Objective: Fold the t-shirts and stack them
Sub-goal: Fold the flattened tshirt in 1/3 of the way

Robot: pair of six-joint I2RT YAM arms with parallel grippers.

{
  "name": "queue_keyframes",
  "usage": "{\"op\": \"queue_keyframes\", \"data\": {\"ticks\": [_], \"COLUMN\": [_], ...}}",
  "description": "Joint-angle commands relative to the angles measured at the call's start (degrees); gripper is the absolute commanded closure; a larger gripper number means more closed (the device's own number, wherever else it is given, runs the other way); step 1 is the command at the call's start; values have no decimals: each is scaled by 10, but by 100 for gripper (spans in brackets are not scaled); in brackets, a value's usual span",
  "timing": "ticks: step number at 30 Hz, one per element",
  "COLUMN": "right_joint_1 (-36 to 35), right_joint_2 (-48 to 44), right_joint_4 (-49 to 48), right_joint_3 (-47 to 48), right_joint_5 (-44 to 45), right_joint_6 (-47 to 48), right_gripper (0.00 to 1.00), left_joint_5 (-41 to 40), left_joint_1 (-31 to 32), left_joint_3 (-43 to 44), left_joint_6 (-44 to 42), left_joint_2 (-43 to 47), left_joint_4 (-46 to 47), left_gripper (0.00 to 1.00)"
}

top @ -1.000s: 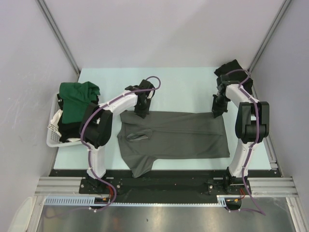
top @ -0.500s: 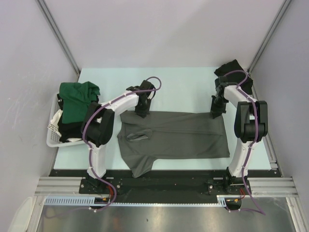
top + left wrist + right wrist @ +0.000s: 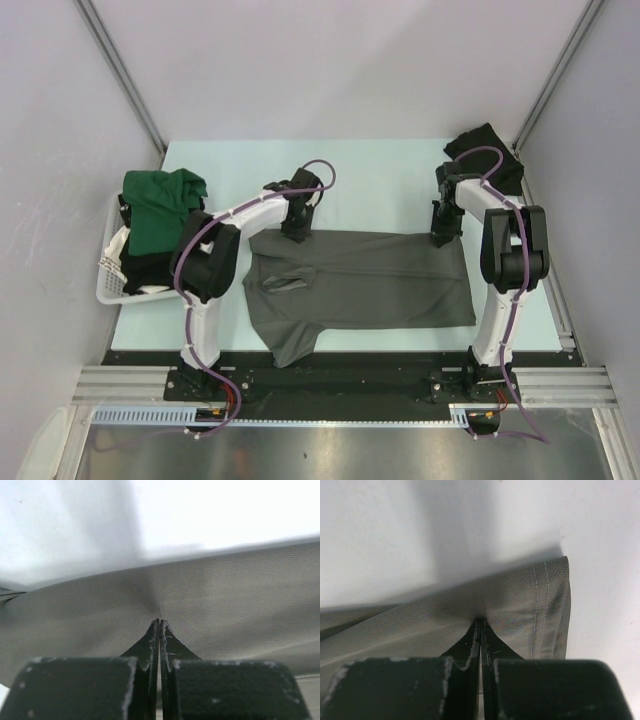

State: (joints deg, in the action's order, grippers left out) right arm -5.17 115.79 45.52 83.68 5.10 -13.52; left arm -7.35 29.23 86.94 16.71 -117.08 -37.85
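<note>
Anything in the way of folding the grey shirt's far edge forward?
Nothing visible: the left gripper and right gripper both press on the grey shirt at its far edge; only its own rumpled fold lies on it; the green shirt and black shirt lie aside.

Bright, even light; soft shadows; glary, blurred close-ups.

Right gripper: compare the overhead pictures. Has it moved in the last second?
Yes. The right gripper, shut and pressing on the charcoal grey t-shirt, has shifted slightly left, away from the black t-shirt in the corner.
</note>
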Motion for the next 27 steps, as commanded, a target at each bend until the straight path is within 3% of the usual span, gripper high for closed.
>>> {"op": "queue_keyframes", "data": {"ticks": [1,11,27], "right_joint_1": [-5,-18,-24], "right_joint_2": [4,13,33], "right_joint_4": [-24,-45,-75], "right_joint_3": [-5,-8,-8], "right_joint_5": [25,41,64], "right_joint_6": [-9,-7,-4], "right_gripper": [100,100,100], "left_joint_5": [-12,-19,-25], "left_joint_1": [5,5,-1], "left_joint_3": [-8,-41,-34], "left_joint_6": [10,15,1], "left_joint_2": [-3,-6,-32], "left_joint_4": [31,86,98], "left_gripper": [100,100,100]}}
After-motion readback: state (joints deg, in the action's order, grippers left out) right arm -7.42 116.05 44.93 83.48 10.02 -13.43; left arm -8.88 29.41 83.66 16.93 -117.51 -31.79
